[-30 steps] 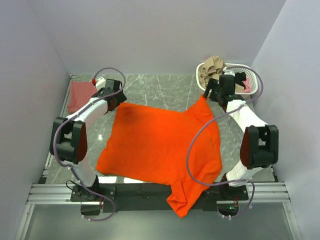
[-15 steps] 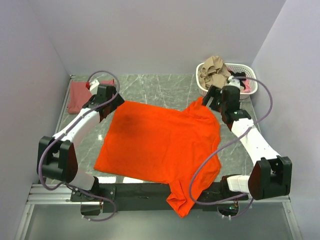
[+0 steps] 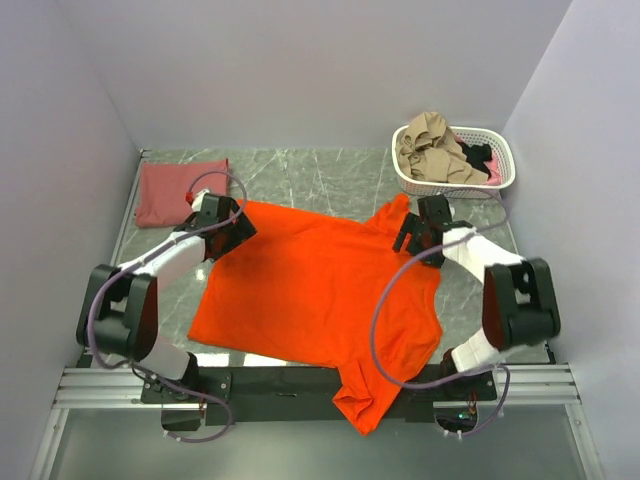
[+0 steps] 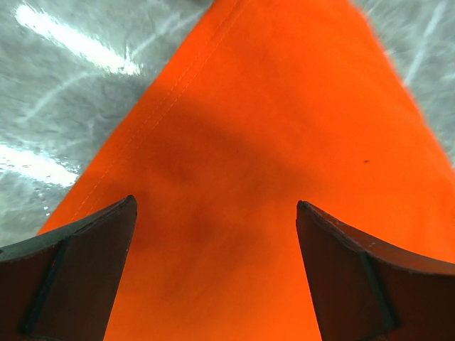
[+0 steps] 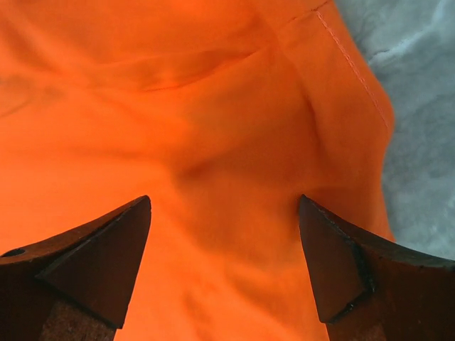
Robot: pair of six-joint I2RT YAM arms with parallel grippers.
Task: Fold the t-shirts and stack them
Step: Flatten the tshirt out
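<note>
Basket (image 3: 508, 170): white, slotted, upper right of the top view, against the right wall. It holds a heap of crumpled tan cloth (image 3: 428, 146) with dark and pink pieces beside it; the piece count cannot be told.

Orange-red t-shirt (image 3: 318, 288): spread flat across the frame centre. Its lower end hangs over the table's near edge, across the rail (image 3: 110, 384) at bottom centre.

Brick-red t-shirt (image 3: 178, 190): folded rectangle, upper left corner, apart from the orange one.

Open room: bare marble table (image 3: 310, 176) along the upper strip between folded shirt and basket, plus a narrower band at the left edge and a strip at right.

Left gripper (image 3: 232, 222): over the orange shirt's upper left corner, fingers spread wide, nothing between them but cloth lying below.

Right gripper (image 3: 412, 232): over the upper right sleeve area, fingers likewise wide, gripping nothing.

Count: two t-shirts laid out, one basket, two grippers.
</note>
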